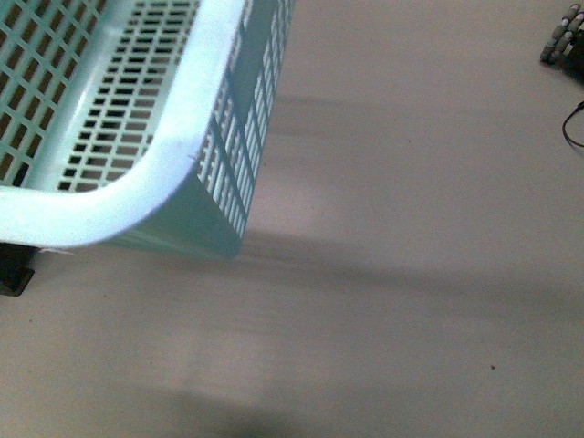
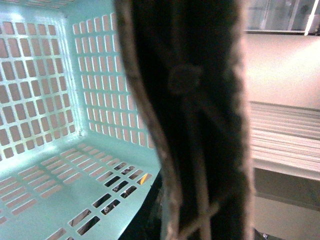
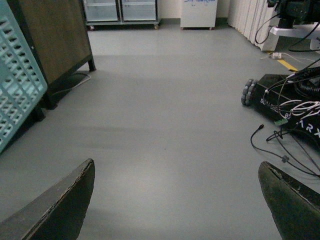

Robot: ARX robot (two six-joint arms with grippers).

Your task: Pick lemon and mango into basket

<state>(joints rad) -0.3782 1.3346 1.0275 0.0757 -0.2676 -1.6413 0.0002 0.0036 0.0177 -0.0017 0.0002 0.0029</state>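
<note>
The pale blue-green basket (image 1: 173,173) fills the upper left of the front view, held up above the grey floor. It also shows in the left wrist view (image 2: 55,180), with a slotted bottom that holds nothing in the part I see, and at the edge of the right wrist view (image 3: 17,85). My left gripper is shut on the basket; a dark brownish bar (image 2: 195,125) close to the lens hides the jaws. My right gripper (image 3: 175,200) is open and empty over bare floor, its fingers (image 3: 60,210) wide apart. The lemon and the mango are out of view.
A dark wooden cabinet (image 3: 55,45) stands just behind the basket. A black wheeled robot base with cables (image 3: 285,105) sits on the floor opposite it, also at the front view's upper right (image 1: 566,41). Glass-door cabinets (image 3: 120,10) stand at the far wall.
</note>
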